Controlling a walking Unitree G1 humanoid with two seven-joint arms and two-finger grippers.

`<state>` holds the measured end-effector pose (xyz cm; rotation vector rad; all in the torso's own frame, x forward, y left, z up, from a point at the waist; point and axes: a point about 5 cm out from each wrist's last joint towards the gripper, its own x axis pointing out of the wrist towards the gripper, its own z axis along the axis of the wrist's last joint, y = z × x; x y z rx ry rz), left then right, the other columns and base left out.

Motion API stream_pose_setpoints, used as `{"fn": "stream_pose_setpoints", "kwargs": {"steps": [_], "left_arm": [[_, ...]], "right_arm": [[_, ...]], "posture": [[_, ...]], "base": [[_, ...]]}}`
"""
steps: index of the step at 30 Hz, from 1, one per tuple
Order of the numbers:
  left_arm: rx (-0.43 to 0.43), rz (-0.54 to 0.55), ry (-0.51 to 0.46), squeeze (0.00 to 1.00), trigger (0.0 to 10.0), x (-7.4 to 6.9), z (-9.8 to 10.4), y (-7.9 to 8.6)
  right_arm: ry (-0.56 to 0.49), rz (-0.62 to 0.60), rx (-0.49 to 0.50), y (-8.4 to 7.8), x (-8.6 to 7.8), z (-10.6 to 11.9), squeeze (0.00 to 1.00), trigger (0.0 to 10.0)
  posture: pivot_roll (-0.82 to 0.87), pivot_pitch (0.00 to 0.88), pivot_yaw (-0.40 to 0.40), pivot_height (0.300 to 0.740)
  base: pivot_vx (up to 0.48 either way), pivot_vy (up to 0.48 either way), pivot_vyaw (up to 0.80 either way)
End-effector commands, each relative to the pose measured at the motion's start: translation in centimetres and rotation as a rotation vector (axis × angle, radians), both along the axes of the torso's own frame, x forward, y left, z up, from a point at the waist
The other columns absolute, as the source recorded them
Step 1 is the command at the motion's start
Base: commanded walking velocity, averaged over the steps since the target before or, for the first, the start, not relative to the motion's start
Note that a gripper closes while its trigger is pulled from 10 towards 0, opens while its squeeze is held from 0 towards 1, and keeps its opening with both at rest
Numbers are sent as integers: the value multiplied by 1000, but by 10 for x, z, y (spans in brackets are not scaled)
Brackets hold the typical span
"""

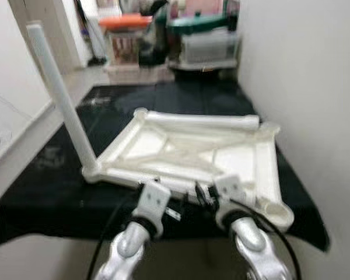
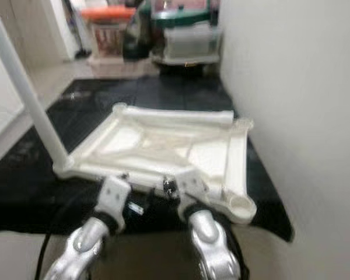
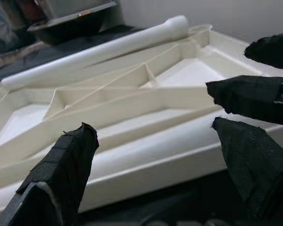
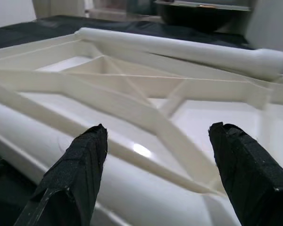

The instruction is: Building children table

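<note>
A white plastic table top (image 1: 267, 166) lies upside down on a black mat (image 1: 44, 178), its ribs facing up. One white leg (image 1: 61, 96) stands upright in the near left corner. A second leg (image 1: 204, 121) lies loose along the far edge. The near right corner socket (image 1: 274, 209) is empty. Both grippers hover at the top's near edge. In the wrist views, my left gripper (image 3: 155, 165) and my right gripper (image 4: 160, 169) stand open, each with the near rim between its fingers and nothing held.
A white wall (image 1: 315, 87) runs close along the right side of the mat. Storage boxes (image 1: 204, 41) and an orange-lidded bin (image 1: 125, 35) stand on the floor beyond the mat. Pale floor (image 1: 23, 140) lies to the left.
</note>
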<state>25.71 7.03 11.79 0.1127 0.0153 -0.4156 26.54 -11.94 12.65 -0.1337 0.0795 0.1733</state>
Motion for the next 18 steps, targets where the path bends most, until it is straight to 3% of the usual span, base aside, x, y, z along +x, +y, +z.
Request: {"fn": "stream_pose_setpoints", "kwargs": {"steps": [1,5,11,14,18], "left_arm": [[5,23,18,0,10000,0,-4,8],[-6,28,20,0,10000,0,-4,8],[-17,33,24,0,10000,-2,-5,9],[-49,49,17,0,10000,-1,-2,11],[-156,115,5,0,10000,1,6,16]], "right_arm": [[-20,24,49,7,1,5,0,10000],[-44,13,78,5,3,10,0,10000],[-51,60,31,16,-2,8,0,10000],[-40,66,-1,17,-3,4,0,10000],[-15,8,-19,11,2,0,0,10000]], "posture": [[-36,0,15,740],[-36,0,17,740],[-38,0,20,740],[-42,0,17,740],[-41,0,14,740]], "base": [[0,0,0],[0,0,0],[0,0,0],[0,0,0],[0,0,0]]}}
